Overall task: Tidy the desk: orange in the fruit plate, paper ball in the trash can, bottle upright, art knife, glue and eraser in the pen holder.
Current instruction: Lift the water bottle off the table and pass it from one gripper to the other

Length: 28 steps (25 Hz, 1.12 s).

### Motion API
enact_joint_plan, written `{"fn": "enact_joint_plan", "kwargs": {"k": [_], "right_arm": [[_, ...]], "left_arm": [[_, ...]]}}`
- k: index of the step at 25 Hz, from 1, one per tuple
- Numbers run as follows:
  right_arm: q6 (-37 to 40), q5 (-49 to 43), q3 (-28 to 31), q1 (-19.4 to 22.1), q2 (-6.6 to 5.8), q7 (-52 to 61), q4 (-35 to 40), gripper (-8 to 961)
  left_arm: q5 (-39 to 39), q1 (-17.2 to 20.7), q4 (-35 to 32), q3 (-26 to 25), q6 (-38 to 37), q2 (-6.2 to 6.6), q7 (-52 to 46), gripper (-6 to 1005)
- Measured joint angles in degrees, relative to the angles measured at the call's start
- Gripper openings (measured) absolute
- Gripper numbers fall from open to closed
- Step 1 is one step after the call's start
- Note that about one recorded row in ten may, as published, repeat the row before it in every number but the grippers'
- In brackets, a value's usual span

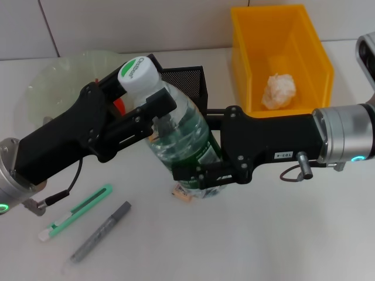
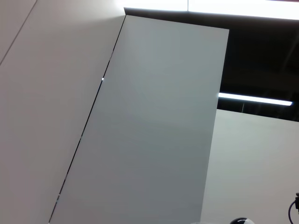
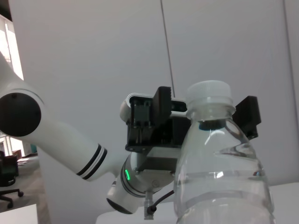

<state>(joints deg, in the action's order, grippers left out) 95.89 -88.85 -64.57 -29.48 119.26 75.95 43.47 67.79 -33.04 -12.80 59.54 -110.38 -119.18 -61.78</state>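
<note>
The bottle (image 1: 179,132), clear with a white cap and green label, leans slightly in mid-table. My right gripper (image 1: 202,158) is shut on its lower body at the label. My left gripper (image 1: 143,96) straddles the neck just under the cap, its fingers (image 3: 161,105) a little apart from it. A sliver of the orange (image 1: 119,105) shows behind the left gripper, on the fruit plate (image 1: 53,82). The paper ball (image 1: 278,91) lies in the trash can (image 1: 313,58). The pen holder (image 1: 186,82) stands behind the bottle. The eraser (image 1: 183,194) sits by the bottle's base. The green art knife (image 1: 79,211) and grey glue stick (image 1: 102,231) lie at front left.
The left wrist view shows only wall and ceiling panels. In the right wrist view the bottle (image 3: 219,163) fills the foreground, with my left arm (image 3: 70,144) behind it. The white table (image 1: 263,234) has bare surface at front right.
</note>
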Motion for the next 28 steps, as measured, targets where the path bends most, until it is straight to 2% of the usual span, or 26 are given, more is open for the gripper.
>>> {"fn": "enact_joint_plan", "kwargs": {"k": [14, 26, 28], "right_arm": [[-0.8, 0.4, -3.1, -0.7, 0.18, 0.4, -0.6, 763], [0.0, 0.6, -3.4, -0.7, 0.18, 0.4, -0.6, 770], [0.0, 0.6, -3.4, -0.7, 0.18, 0.4, -0.6, 771]], "left_arm": [[0.0, 0.0, 0.1, 0.4, 0.0, 0.00, -0.2, 751], [0.3, -0.3, -0.5, 1.6, 0.6, 0.00, -1.1, 594], [0.3, -0.3, -0.6, 1.6, 0.6, 0.00, -1.0, 520]]}}
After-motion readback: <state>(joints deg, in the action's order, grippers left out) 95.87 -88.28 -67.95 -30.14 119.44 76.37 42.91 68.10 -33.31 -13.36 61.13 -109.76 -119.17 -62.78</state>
